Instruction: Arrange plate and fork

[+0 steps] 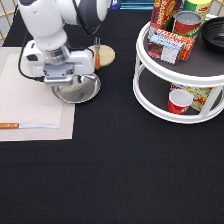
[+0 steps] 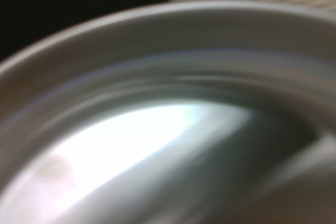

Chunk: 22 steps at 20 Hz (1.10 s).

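The silver metal plate [image 1: 82,90] lies at the right edge of the beige placemat [image 1: 30,95], partly over the black tablecloth. My gripper [image 1: 61,82] is low over the plate's left rim, and the hand hides that part of it. The wrist view is filled by the plate's shiny rim and centre [image 2: 150,150] from very close. The fork [image 1: 97,54], with a brown wooden handle and silver prongs, rests on the round tan wooden disc [image 1: 106,55], just above and to the right of the plate.
An orange-handled knife [image 1: 25,125] lies on the placemat near its bottom edge. A white two-tier round shelf [image 1: 150,85] stands at the exterior view's right with cans, packets and a red cup [image 1: 178,101]. A black bowl [image 1: 214,32] sits at top right.
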Tool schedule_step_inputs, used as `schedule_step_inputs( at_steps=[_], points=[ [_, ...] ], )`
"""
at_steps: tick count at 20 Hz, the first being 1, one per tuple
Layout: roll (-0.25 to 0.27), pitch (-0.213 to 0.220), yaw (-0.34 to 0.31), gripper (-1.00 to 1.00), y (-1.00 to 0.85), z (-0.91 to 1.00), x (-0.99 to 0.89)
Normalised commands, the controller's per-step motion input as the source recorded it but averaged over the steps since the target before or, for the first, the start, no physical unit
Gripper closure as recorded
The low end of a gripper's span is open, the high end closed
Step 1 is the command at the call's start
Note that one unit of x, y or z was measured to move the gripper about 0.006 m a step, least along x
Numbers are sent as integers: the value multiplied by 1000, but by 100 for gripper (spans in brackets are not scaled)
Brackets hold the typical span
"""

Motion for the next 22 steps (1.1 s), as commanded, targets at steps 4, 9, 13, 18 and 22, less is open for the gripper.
schedule_step_inputs(
  at_steps=[4,9,13,18,22],
  points=[
    [0,72,-13,-100,-658,117,605],
    [-51,117,-10,-100,-45,130,529],
    [-135,84,-9,-100,69,29,261],
    [-174,55,0,-100,-202,0,98],
    [-207,54,3,-100,-399,84,159]
  ],
)
